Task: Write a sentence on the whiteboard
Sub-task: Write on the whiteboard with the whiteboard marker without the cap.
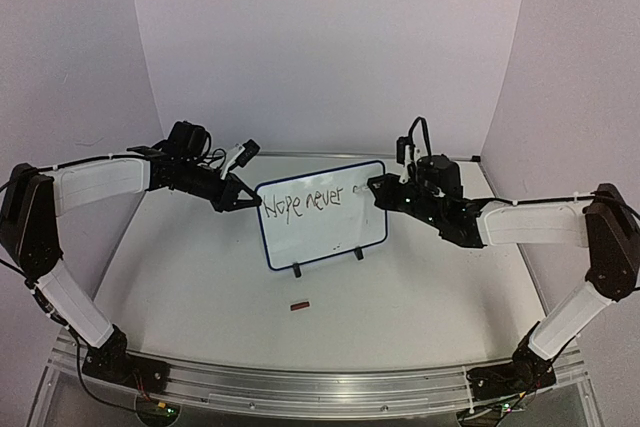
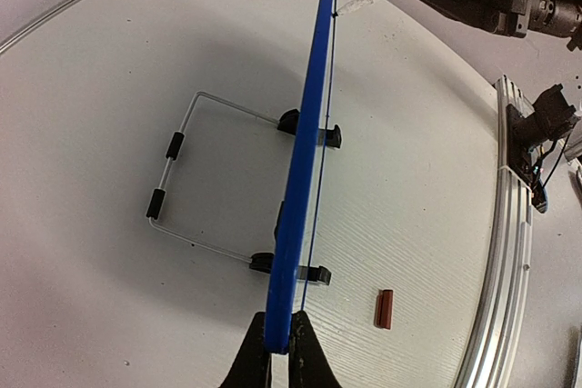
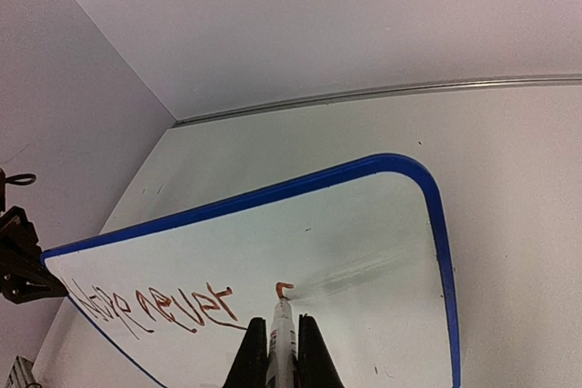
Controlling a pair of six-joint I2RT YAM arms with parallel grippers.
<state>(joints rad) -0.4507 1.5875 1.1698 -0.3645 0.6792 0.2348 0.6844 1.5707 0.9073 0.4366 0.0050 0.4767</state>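
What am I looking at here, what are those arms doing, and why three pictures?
These are two robot arms bolted to a table. One picture looks down from above; the other two come from a camera on each wrist. A small whiteboard stands on the table, bearing the words "Hope never". The left gripper is shut on its edge, steadying it. The right gripper is shut on a marker, tip at the whiteboard. A small reddish piece, perhaps the marker's cap, lies in front.

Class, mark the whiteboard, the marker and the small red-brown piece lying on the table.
whiteboard (image 1: 325, 239), top view, bare white lower face.
marker (image 3: 282, 335), right wrist view, pale barrel.
red-brown piece (image 2: 385, 309), left wrist view, its middle.
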